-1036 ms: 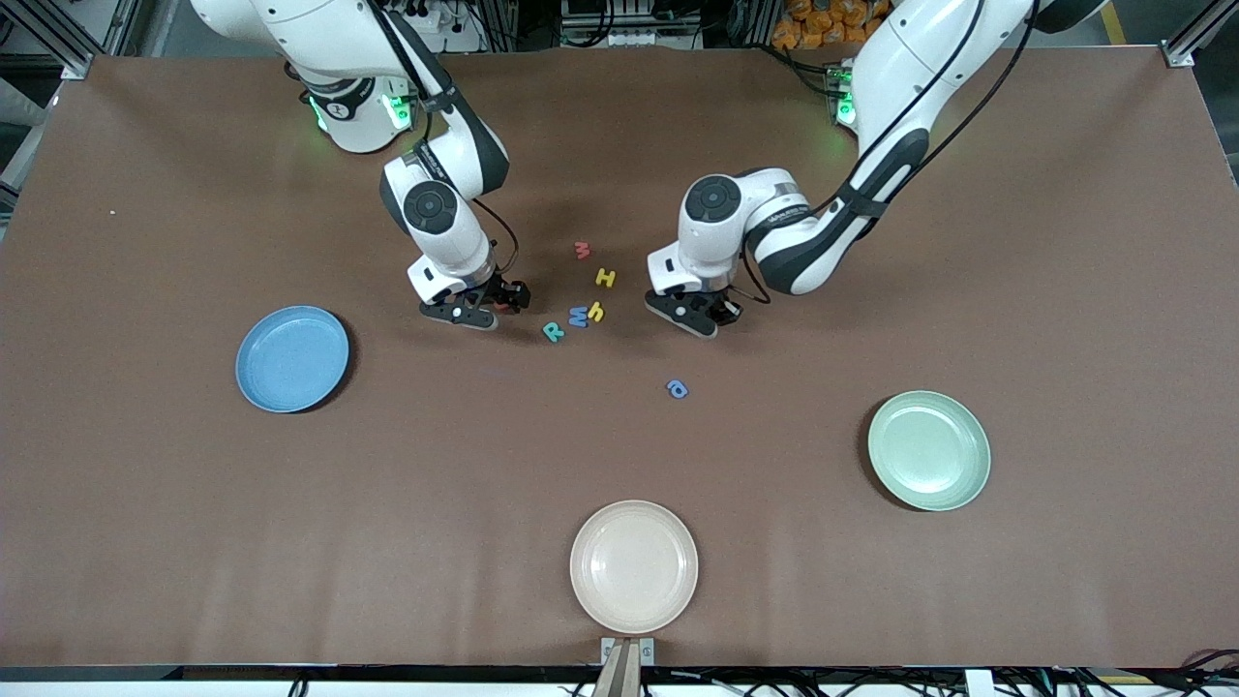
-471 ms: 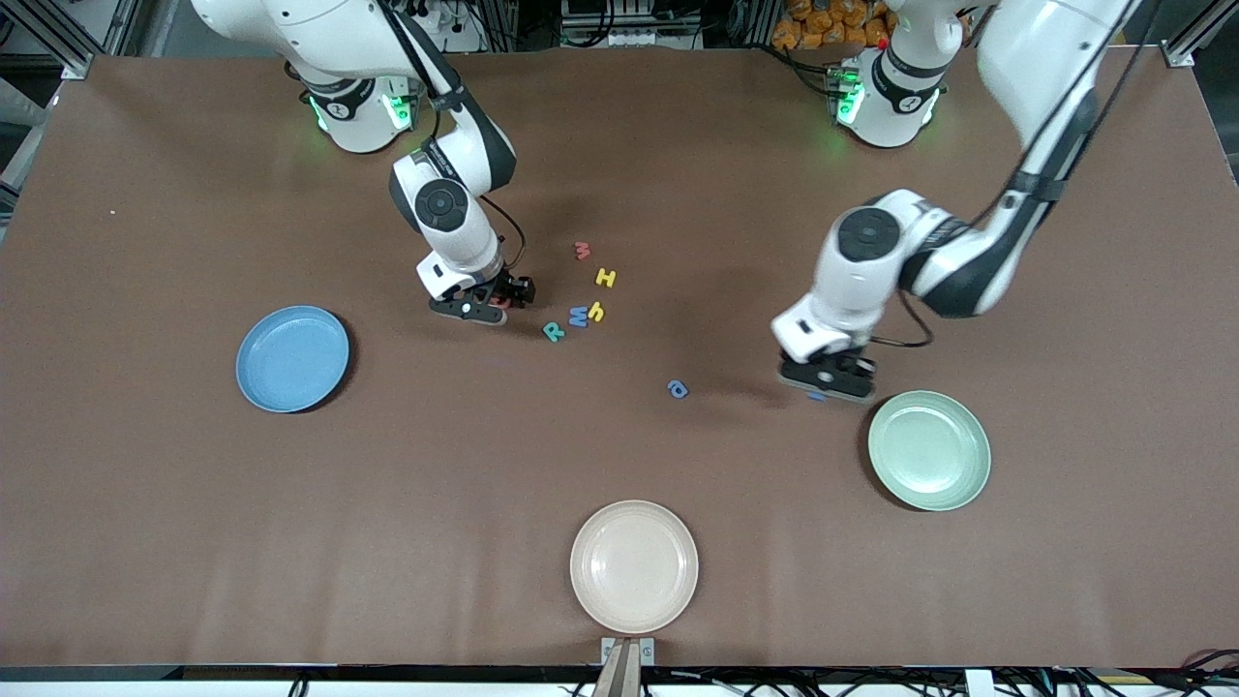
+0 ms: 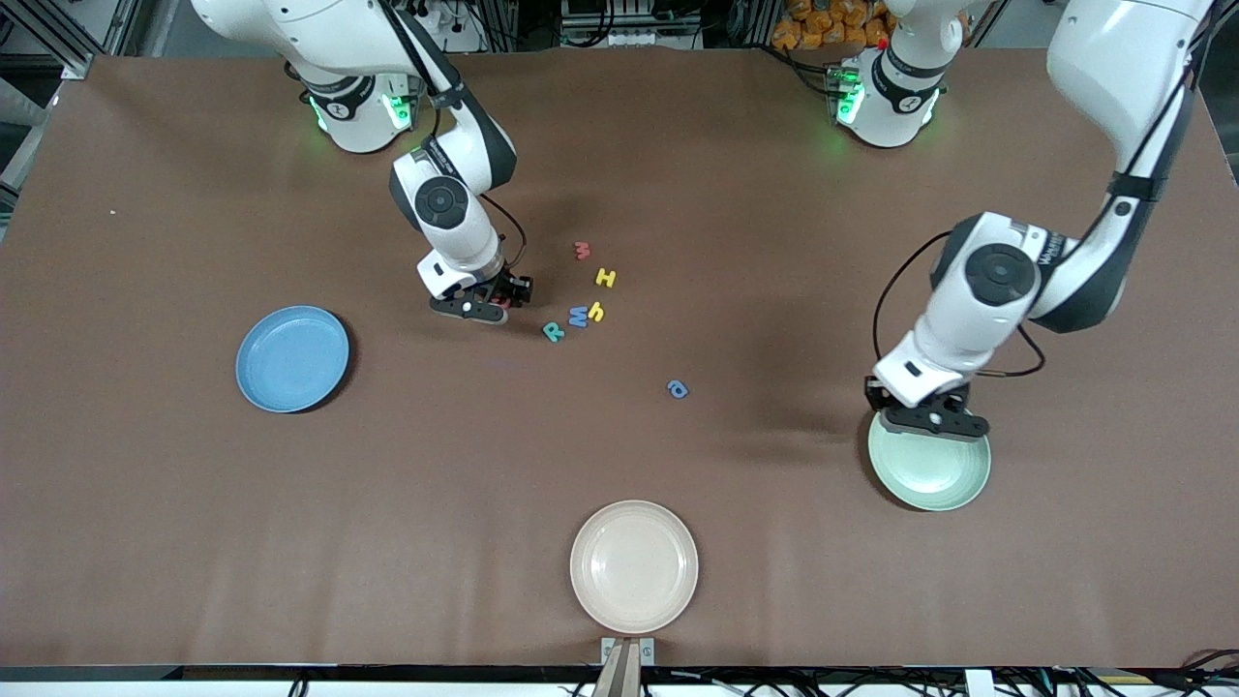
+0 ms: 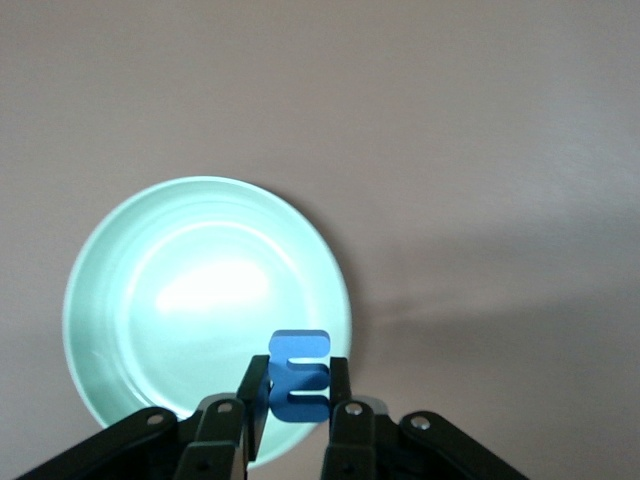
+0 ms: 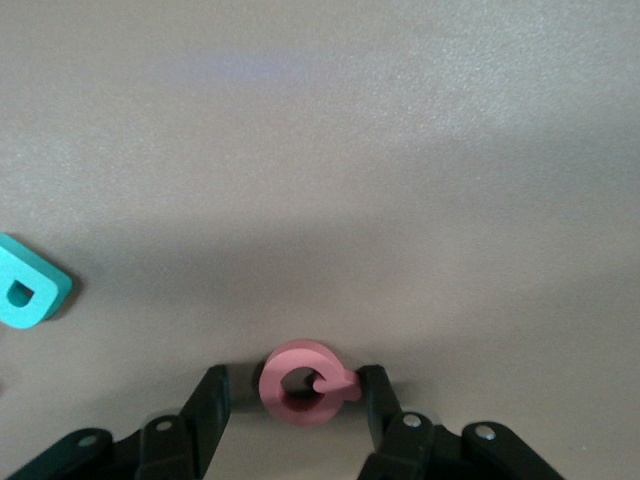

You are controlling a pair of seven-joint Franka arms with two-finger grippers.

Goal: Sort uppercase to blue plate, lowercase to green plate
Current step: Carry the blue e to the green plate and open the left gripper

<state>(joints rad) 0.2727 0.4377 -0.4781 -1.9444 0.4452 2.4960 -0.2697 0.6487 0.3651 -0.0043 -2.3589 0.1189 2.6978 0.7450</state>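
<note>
My left gripper (image 3: 929, 423) hangs over the rim of the green plate (image 3: 934, 474) (image 4: 200, 300), shut on the lowercase blue m (image 4: 300, 360). My right gripper (image 3: 489, 306) (image 5: 293, 390) is down at the table, open, straddling the red round uppercase letter (image 5: 305, 385). One finger touches that letter and the other stands apart from it. Beside it lie teal R (image 3: 554, 331) (image 5: 25, 290), blue M (image 3: 578, 316), yellow h (image 3: 596, 311), yellow H (image 3: 606, 278) and red w (image 3: 582, 250). The blue a (image 3: 678, 389) lies alone nearer the camera. The blue plate (image 3: 292, 358) sits toward the right arm's end.
A cream plate (image 3: 634, 566) sits near the table's front edge, nearest the camera. Bare brown tabletop separates the letter cluster from all three plates.
My left arm swung from the letter cluster to over the green plate's rim, carrying the blue m. My right gripper stayed put and its fingers narrowed around the red letter.
</note>
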